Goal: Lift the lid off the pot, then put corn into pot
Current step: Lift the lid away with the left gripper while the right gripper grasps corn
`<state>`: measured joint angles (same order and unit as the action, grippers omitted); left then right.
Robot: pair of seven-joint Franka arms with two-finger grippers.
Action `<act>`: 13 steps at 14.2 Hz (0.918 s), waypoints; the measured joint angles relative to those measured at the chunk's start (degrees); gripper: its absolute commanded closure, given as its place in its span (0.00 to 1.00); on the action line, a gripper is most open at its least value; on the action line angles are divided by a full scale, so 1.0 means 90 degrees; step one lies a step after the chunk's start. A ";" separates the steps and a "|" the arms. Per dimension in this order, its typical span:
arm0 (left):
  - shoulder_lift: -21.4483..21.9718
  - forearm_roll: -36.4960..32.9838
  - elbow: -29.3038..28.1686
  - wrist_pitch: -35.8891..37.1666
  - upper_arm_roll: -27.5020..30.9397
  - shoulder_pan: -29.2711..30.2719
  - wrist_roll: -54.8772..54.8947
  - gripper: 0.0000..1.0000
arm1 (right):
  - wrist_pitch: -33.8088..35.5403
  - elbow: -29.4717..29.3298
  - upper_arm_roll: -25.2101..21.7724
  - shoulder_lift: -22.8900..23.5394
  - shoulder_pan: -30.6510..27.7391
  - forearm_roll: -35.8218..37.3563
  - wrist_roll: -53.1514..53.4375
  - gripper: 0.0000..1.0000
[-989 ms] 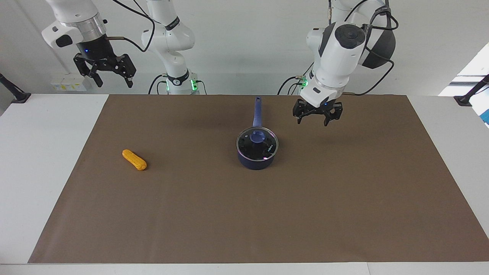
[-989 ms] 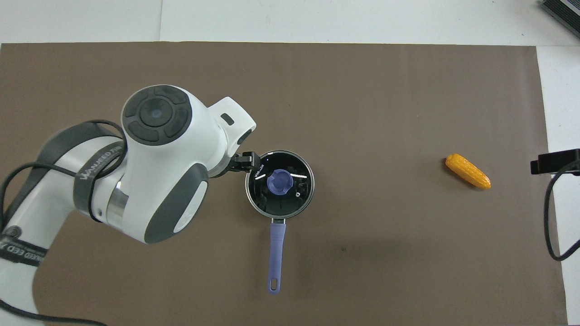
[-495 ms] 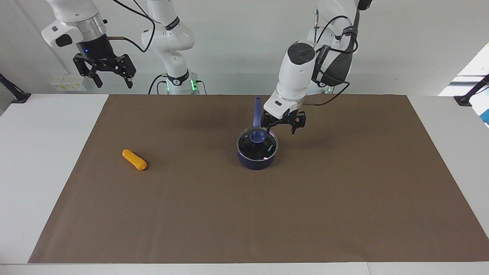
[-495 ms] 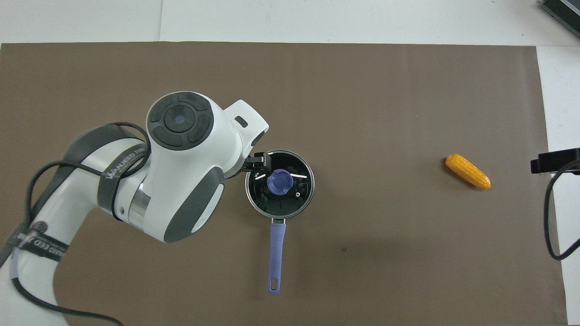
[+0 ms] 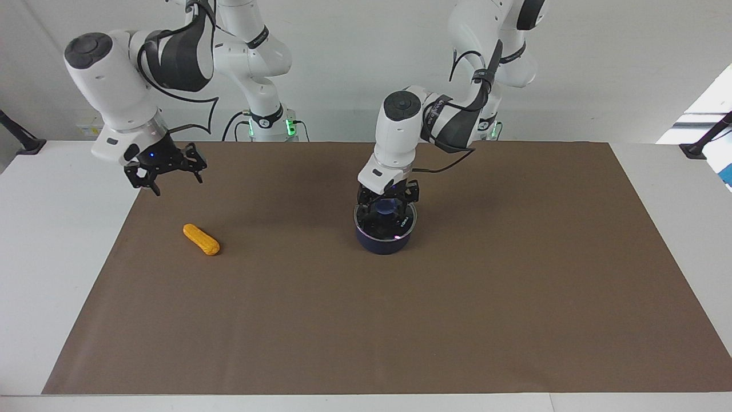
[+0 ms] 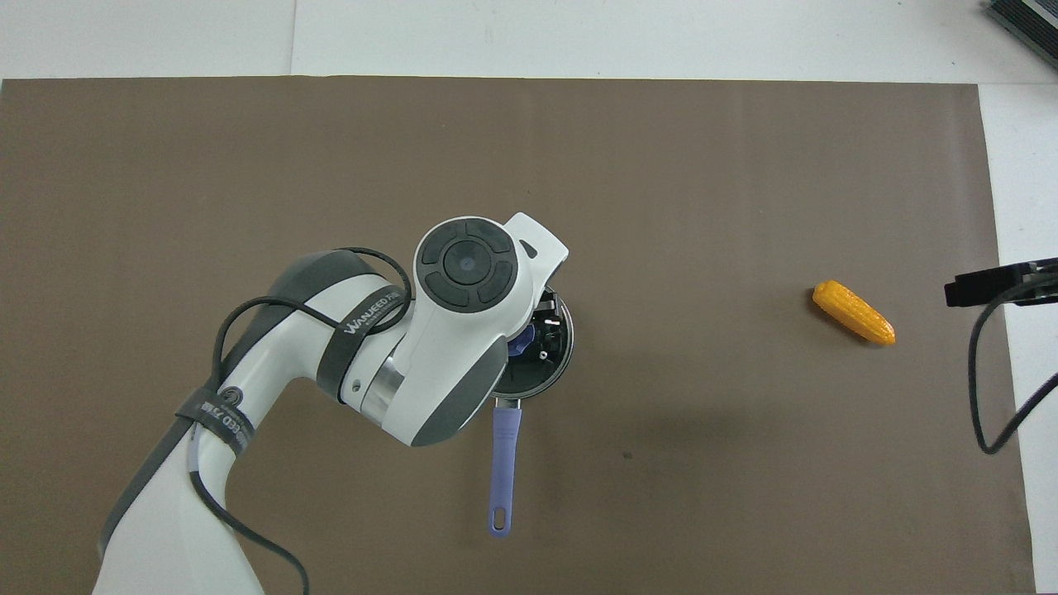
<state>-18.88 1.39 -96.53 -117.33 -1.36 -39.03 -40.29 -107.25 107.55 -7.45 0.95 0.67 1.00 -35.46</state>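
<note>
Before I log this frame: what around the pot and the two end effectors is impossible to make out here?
- Left end effector: overhead view, hidden under its own arm; facing view, too small to tell whether it grips the lid knob.
- Pot: overhead view, mostly covered by that arm; facing view, its handle is hidden too.
- Right end effector: overhead view, cut off by the edge.
- Corn: fully visible.

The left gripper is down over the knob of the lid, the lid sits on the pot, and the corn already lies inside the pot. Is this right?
Not quite. The corn is not in the pot: the facing view shows it lying on the brown mat, toward the right arm's end of the table. The rest holds: the left gripper is down over the knob, and the lid sits on the pot.
</note>
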 measured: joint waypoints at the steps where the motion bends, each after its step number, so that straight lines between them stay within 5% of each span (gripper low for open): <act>1: 0.0000 0.0000 -0.0025 0.0000 0.0000 -0.0021 0.0000 0.00 | -0.0185 0.0139 0.0006 0.0107 0.0001 -0.0001 -0.0443 0.00; 6: 0.0000 0.0000 -0.0159 0.0000 0.0008 -0.0037 0.0000 0.00 | -0.1045 0.0728 0.0025 0.0328 0.0028 -0.0017 -0.2429 0.00; 8: 0.0002 0.0000 -0.0159 0.0000 0.0008 -0.0037 -0.0001 0.10 | -0.1492 0.0893 0.0023 0.0386 0.0035 -0.0026 -0.3269 0.00; 10: 0.0004 0.0000 -0.0158 0.0000 0.0007 -0.0037 -0.0001 0.36 | -0.1900 0.0989 0.0016 0.0607 -0.0018 -0.0115 -0.3799 0.00; 11: 0.0006 0.0000 -0.0157 0.0000 0.0007 -0.0037 -0.0001 0.65 | -0.1984 0.1006 0.0013 0.0728 -0.0039 -0.0140 -0.3845 0.00; 13: 0.0008 0.0005 -0.0153 -0.0003 0.0005 -0.0043 -0.0007 0.98 | -0.2072 0.1055 0.0006 0.0941 -0.0046 -0.0200 -0.3838 0.00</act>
<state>-18.81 1.44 -97.90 -117.36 -1.31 -39.41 -40.35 -125.90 117.05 -7.40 9.42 0.26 -0.80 -70.00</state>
